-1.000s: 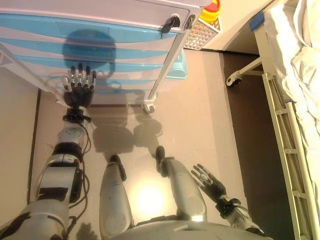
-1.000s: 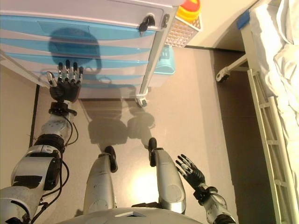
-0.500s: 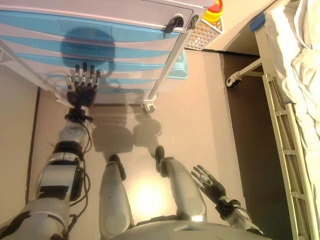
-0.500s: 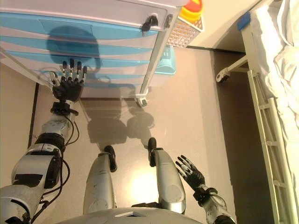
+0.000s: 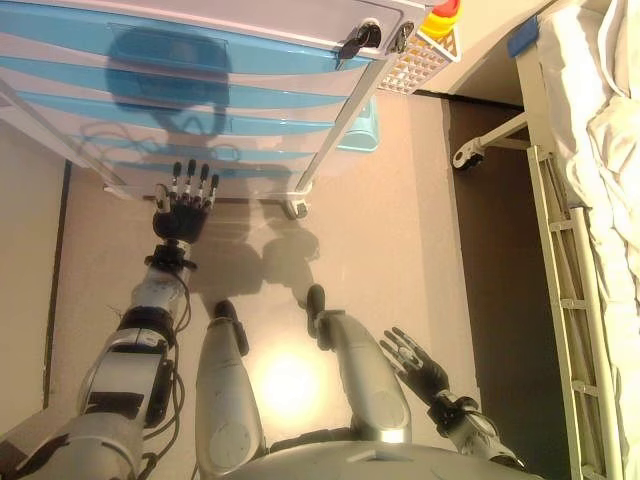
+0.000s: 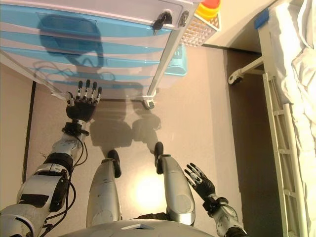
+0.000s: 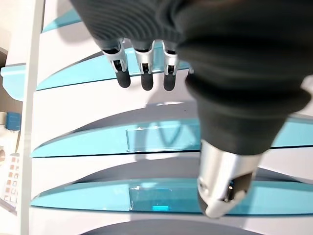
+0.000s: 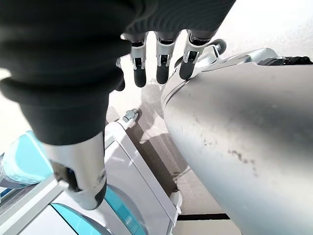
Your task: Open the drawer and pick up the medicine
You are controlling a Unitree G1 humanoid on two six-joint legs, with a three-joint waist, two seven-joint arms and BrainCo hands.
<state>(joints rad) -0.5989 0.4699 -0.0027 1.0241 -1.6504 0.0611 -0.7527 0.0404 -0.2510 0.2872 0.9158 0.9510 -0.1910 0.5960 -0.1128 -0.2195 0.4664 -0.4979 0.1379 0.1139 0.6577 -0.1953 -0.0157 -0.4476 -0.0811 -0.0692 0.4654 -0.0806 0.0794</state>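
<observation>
A white cart with several blue-fronted drawers (image 5: 200, 90) stands ahead of me, and all the drawers are shut. My left hand (image 5: 183, 212) is open with straight fingers, held out in front of the lowest drawers, near the cart's bottom edge. In the left wrist view its fingers (image 7: 142, 73) point at the blue drawer fronts (image 7: 161, 139) and hold nothing. My right hand (image 5: 420, 368) hangs open and empty low beside my right side. No medicine shows in any view.
A black key (image 5: 360, 40) sits in a lock at the cart's top right corner. A white basket (image 5: 425, 62) with a yellow and red item hangs on the cart's right side, above a blue bin (image 5: 360, 130). A bed (image 5: 600, 150) with a metal rail (image 5: 565, 320) runs along the right.
My left hand has come down and a little to the right, from in front of the middle drawers to the cart's bottom edge. The right hand has not moved.
</observation>
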